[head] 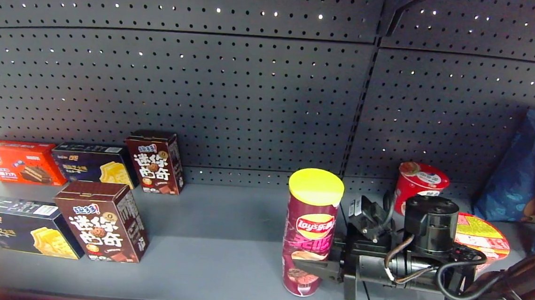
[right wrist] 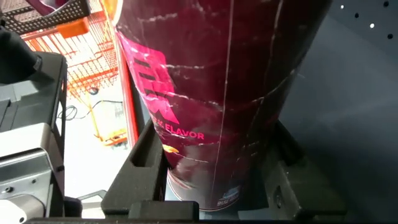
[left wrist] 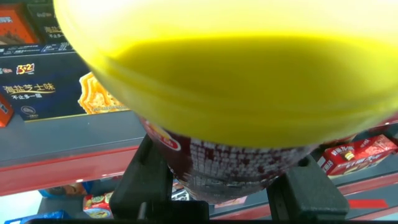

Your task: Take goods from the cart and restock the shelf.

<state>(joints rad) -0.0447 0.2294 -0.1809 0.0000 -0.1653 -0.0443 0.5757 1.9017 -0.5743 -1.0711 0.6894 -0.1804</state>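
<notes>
The right pincer (head: pixel 303 271) clamps low on a tall maroon cardboard tube with yellow plastic lid (head: pixel 312 219), upright near the front edge of the grey shelf (head: pixel 223 250). The left pincer (left wrist: pixel 227 186) clamps a second tube (left wrist: pixel 236 93). I think an uneven release may tip the standing tube over the edge.

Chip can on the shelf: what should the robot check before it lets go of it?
1. The chip can stands upright on the shelf: ok.
2. Its bottom rests fully on the shelf: cannot tell.
3. The right gripper grips it low down, a finger on each side: ok.
4. Room around it, with the brown box and the red cup well apart from it: ok.
5. The left gripper has the second can between its fingers: ok.
</notes>
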